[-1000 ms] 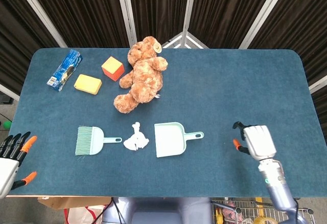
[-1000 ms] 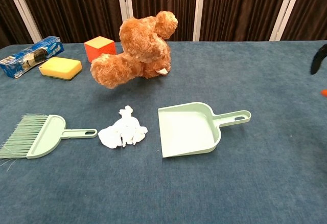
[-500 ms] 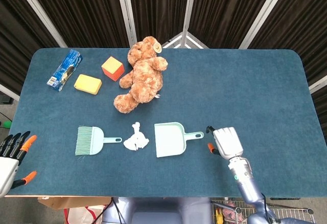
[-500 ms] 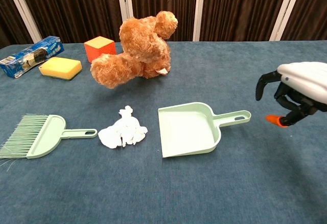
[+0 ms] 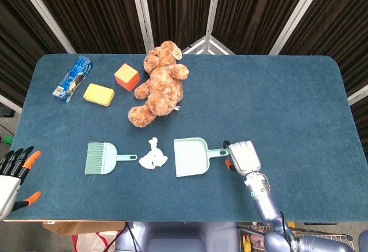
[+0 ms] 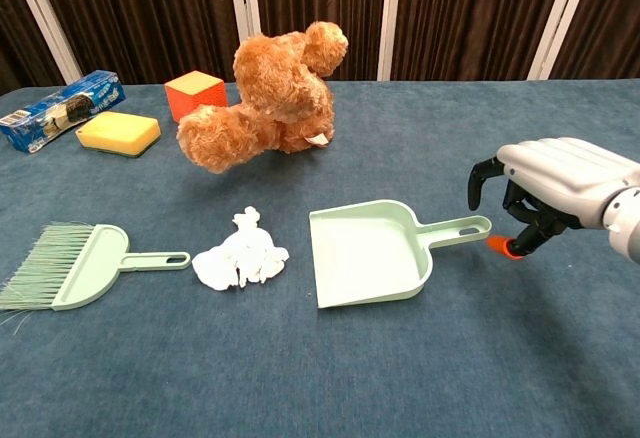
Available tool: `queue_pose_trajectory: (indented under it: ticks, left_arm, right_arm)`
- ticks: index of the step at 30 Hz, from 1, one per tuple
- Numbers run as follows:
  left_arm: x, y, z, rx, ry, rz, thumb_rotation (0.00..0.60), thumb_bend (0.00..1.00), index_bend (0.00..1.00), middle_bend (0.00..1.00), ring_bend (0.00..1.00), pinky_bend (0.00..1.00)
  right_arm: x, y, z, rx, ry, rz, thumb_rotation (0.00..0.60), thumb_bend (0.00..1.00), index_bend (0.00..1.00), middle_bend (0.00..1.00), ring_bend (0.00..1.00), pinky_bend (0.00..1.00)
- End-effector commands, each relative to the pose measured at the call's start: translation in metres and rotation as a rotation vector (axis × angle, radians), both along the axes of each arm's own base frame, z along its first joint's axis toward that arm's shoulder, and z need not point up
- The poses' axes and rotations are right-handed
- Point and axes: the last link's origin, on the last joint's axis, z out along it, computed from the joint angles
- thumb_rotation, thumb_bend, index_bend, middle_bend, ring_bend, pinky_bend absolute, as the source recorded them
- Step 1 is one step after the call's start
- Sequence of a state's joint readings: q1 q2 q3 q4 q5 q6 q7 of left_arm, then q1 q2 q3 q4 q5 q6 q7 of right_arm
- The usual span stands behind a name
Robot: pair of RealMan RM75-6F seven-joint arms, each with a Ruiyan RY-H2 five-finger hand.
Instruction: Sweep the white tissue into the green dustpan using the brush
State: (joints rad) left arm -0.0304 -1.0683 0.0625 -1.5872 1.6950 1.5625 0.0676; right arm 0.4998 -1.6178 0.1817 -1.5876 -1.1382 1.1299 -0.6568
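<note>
Blue felt table (image 5: 276, 96) carries everything. Largest item on it is the brown teddy bear (image 5: 160, 85), lying toward the far side, left of centre. In the near row, the green dustpan (image 5: 191, 156) lies flat at centre, open mouth toward my left, handle pointing to my right. My right hand (image 5: 242, 155) hovers just beside the tip of that handle, palm down, fingers curled downward and parted, nothing held; from the chest view the dark fingertips (image 6: 478, 180) hang just above the handle end, and I cannot tell whether they touch it. My left hand (image 5: 14, 171) is at the left table edge, well apart from all objects, fingers spread and holding nothing; it does not appear in the chest view. The brush (image 5: 103, 158) lies flat to the left of the tissue, bristles pointing left, handle pointing right toward the tissue, untouched. The white tissue (image 5: 153, 157) sits crumpled between the brush handle and the dustpan, just beside the pan's open mouth, not inside it. Far left corner: a blue packet (image 5: 73, 78), a yellow sponge (image 5: 98, 94) just beside it, and an orange cube (image 5: 127, 76) between the sponge and the bear.
</note>
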Motion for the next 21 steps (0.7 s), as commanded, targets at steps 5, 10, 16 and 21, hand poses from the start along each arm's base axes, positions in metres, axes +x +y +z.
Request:
queue_pose_trajectory:
  ticks: [5, 10, 16, 21]
  left_arm:
    - [0.000, 0.001, -0.001, 0.000, 0.002, 0.000, 0.600, 0.00, 0.00, 0.00, 0.00, 0.00]
    - [0.001, 0.001, -0.001, 0.001, 0.003, 0.000, 0.600, 0.00, 0.00, 0.00, 0.00, 0.00]
    - [0.000, 0.002, -0.001, 0.004, -0.001, 0.004, 0.600, 0.00, 0.00, 0.00, 0.00, 0.00]
    - [0.000, 0.002, -0.002, 0.003, -0.001, 0.003, 0.600, 0.00, 0.00, 0.00, 0.00, 0.00]
  right_arm:
    - [-0.001, -0.001, -0.008, 0.011, 0.007, -0.006, 0.600, 0.33, 0.42, 0.92, 0.91, 0.83]
    - [0.000, -0.004, -0.012, 0.008, 0.003, -0.011, 0.600, 0.33, 0.42, 0.92, 0.91, 0.83]
    - [0.004, -0.008, -0.020, 0.007, -0.003, -0.024, 0.600, 0.33, 0.42, 0.92, 0.91, 0.83]
    - [0.004, -0.008, -0.024, 0.014, 0.001, -0.023, 0.600, 0.33, 0.42, 0.92, 0.91, 0.83]
